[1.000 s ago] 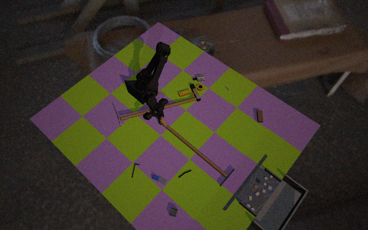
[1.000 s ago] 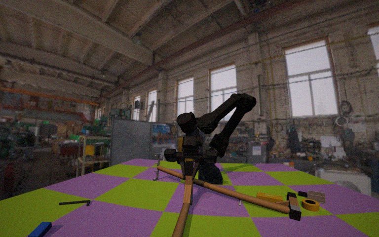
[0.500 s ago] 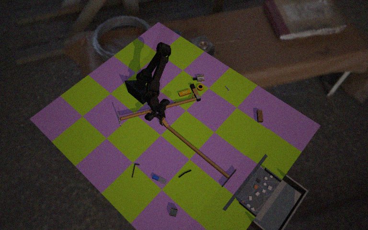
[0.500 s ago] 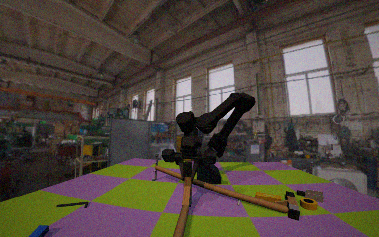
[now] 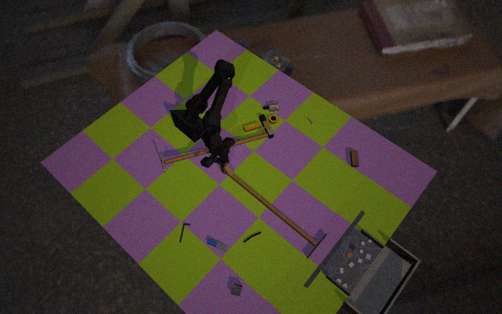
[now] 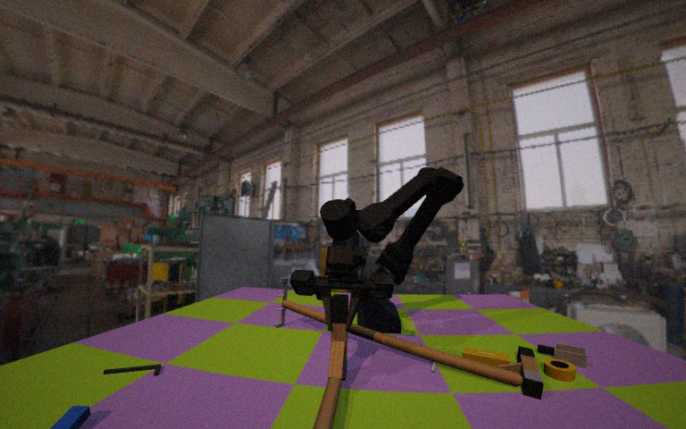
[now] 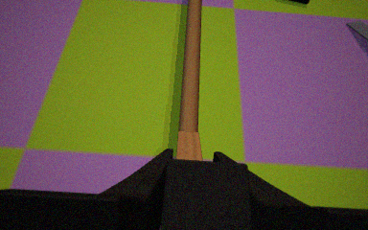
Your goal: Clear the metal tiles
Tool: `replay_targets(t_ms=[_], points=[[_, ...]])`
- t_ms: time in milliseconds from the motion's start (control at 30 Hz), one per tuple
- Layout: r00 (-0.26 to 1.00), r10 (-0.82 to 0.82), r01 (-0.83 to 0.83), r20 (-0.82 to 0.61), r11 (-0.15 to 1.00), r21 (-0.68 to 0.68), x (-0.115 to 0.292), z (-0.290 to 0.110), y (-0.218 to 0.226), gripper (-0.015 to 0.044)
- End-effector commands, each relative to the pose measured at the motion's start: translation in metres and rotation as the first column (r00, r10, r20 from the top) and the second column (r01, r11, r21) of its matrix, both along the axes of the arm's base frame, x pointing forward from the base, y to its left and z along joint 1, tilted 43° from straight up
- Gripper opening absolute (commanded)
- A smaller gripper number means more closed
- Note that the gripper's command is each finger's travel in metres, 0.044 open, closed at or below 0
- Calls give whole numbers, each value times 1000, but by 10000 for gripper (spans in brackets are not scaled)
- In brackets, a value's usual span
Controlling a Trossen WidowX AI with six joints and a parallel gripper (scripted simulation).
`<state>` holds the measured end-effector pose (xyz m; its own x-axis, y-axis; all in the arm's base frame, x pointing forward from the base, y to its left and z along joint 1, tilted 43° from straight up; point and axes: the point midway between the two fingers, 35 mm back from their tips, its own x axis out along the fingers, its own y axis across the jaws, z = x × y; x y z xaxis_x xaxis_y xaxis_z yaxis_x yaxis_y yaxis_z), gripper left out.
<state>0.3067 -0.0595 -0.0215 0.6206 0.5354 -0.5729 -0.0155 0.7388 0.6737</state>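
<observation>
My gripper is shut on the near end of the long scraper. Its wooden handle runs straight out from the fingers over the chequered table toward the steel bench plate. The scraper's blade sits low at the table, just short of the dark rail along the plate's near edge. Several metal tiles lie scattered on the plate, most white and one orange. The catch box adjoins the plate's far end at the table corner.
A second long wooden-handled tool lies crosswise under the arm. Near it are a mallet, an orange block and a yellow tape roll. A brown block, a hex key, a blue-grey block and a black strip lie scattered.
</observation>
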Motion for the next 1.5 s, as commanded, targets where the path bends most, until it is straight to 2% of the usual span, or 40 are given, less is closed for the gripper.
replay_targets(t_ms=[0, 1467], points=[[1000, -6, 6, 4, 1000, -6, 8, 1, -3, 0], [1000, -6, 6, 18, 1000, 3, 76, 8, 6, 0]])
